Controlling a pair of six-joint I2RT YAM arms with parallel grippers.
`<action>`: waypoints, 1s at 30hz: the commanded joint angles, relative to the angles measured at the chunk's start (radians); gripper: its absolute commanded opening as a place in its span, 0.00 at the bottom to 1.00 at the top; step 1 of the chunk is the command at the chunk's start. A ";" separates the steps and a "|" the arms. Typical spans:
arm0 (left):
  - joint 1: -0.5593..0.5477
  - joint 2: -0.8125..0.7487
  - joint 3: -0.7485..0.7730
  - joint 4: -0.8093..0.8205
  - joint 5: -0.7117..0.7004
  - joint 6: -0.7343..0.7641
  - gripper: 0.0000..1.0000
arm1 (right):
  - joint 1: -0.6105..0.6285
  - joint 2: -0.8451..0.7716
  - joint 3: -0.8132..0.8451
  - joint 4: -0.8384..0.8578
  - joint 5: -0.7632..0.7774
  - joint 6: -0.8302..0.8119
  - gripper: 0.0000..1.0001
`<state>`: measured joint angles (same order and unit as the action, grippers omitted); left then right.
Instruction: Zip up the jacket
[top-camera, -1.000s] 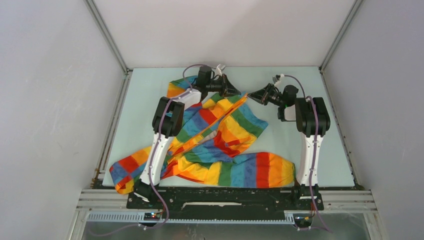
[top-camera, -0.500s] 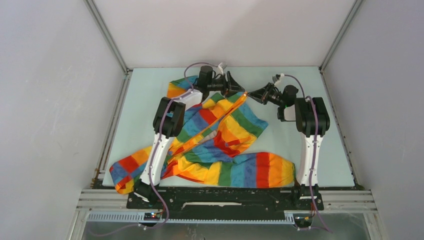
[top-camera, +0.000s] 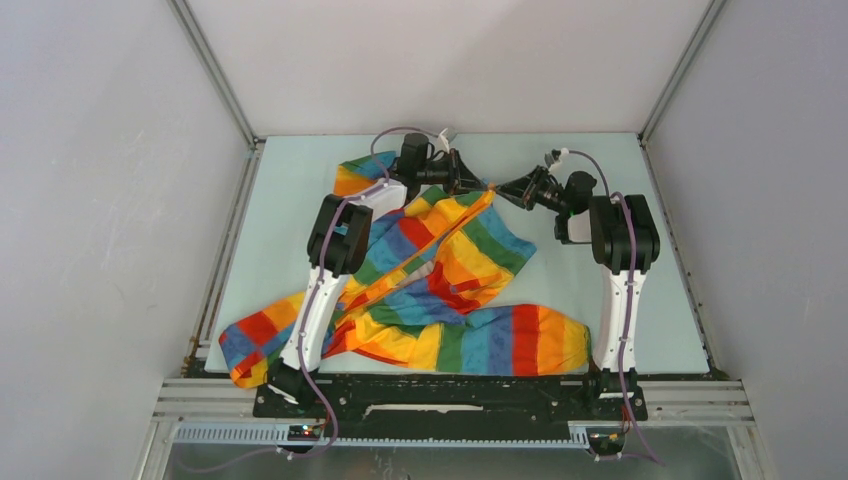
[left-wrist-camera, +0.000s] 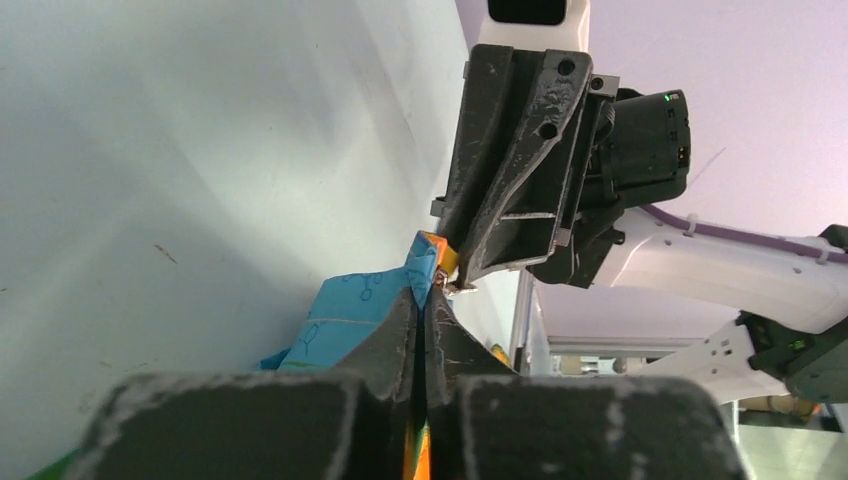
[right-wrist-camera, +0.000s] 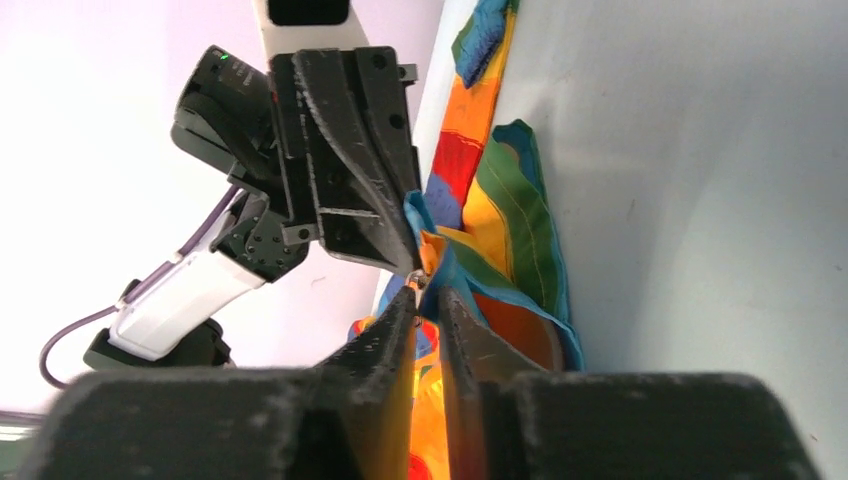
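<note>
We see the left jaws and right jaws tip to tip over the table, both pinched nearly shut on the jacket's orange zipper edge.

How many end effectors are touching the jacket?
2. The left end effector and the right end effector meet at the jacket's far tip, both pinching its orange edge.

The fixed camera hung high above and well behind my left claw and my right claw, tilted down and forward so the whole table showed from afar. Each wrist camera sat close behind its own claw, looking out along the fingers, so the two faced each other. All three views shared the jacket corner between the claw tips.
</note>
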<state>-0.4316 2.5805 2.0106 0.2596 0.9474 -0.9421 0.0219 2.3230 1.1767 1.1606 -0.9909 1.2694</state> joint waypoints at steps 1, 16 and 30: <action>-0.004 -0.015 0.038 0.008 0.021 -0.013 0.00 | -0.003 -0.059 -0.044 -0.088 0.024 -0.104 0.27; 0.004 -0.029 -0.019 -0.010 0.000 -0.078 0.00 | 0.013 -0.244 -0.160 -0.363 0.138 -0.347 0.53; 0.004 -0.028 -0.013 -0.030 -0.007 -0.058 0.00 | 0.021 -0.155 -0.137 -0.132 0.096 -0.168 0.38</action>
<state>-0.4290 2.5824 2.0102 0.2218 0.9443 -1.0161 0.0422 2.1304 1.0100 0.9367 -0.8768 1.0508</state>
